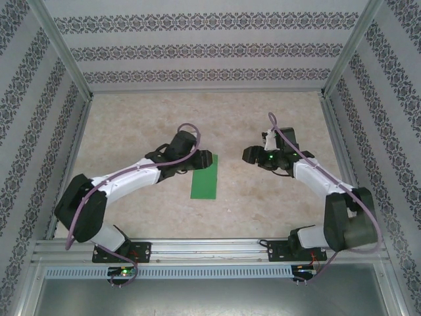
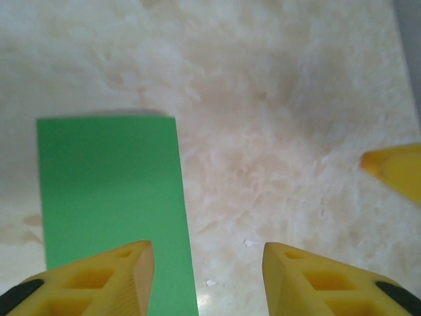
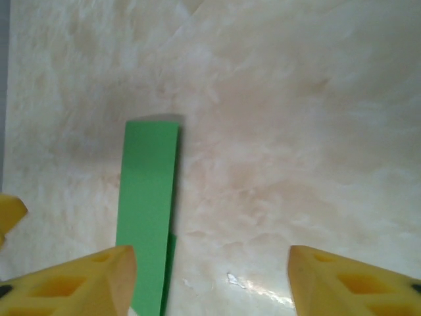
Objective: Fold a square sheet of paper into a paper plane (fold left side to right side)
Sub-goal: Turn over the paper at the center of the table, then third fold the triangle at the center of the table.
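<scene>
The square sheet of paper (image 1: 204, 178) lies flat on the table, folded into a narrow bright green rectangle. My left gripper (image 1: 197, 158) hovers at its far left corner, jaws open and holding nothing. In the left wrist view the paper (image 2: 108, 184) runs under the left fingertip (image 2: 135, 270), and its right edge falls in the gap of the gripper (image 2: 207, 253). My right gripper (image 1: 248, 155) stands to the right of the sheet, open and empty. From the right wrist, the paper (image 3: 148, 197) appears as a slim strip beside that gripper's left fingertip (image 3: 112, 273), with a lower layer peeking out near the gripper (image 3: 210, 260).
Marbled beige tabletop (image 1: 263, 197) surrounds the paper, enclosed by patterned walls and metal frame posts (image 1: 66, 59). A yellow fingertip of the other arm pokes into each wrist view: the right one (image 2: 395, 171) and the left one (image 3: 10, 214).
</scene>
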You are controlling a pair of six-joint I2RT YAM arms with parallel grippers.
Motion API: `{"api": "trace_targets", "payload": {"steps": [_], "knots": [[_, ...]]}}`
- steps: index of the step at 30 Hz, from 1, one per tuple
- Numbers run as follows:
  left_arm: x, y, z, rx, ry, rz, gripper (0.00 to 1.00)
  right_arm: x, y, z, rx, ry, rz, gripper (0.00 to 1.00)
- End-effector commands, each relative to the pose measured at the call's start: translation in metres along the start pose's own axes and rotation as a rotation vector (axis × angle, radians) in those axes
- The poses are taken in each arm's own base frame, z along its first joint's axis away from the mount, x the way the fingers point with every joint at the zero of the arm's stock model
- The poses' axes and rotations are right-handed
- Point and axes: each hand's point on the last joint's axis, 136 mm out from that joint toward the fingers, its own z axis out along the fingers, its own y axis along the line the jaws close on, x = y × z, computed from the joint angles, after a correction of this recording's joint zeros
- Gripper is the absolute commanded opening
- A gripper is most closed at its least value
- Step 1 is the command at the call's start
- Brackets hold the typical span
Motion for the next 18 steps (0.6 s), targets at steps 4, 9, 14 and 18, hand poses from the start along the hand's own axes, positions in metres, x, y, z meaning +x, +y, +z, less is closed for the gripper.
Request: {"api": "trace_targets", "payload": {"steps": [4,9,14,18], "knots": [[-0.022,0.014,-0.027,0.106,-0.134,0.018,0.47,0.028,0.04,0.033,-0.099,0.157,0.001,0.45],[-0.019,0.038,-0.043,0.096,-0.186,-0.028,0.47,0.046,0.052,0.058,-0.083,0.207,-0.03,0.38],[-0.014,0.053,-0.052,0.074,-0.207,-0.057,0.49,0.061,0.054,0.077,-0.062,0.259,-0.039,0.27],[-0.011,0.058,-0.053,0.06,-0.204,-0.069,0.49,0.069,0.053,0.089,-0.052,0.292,-0.041,0.15]]}}
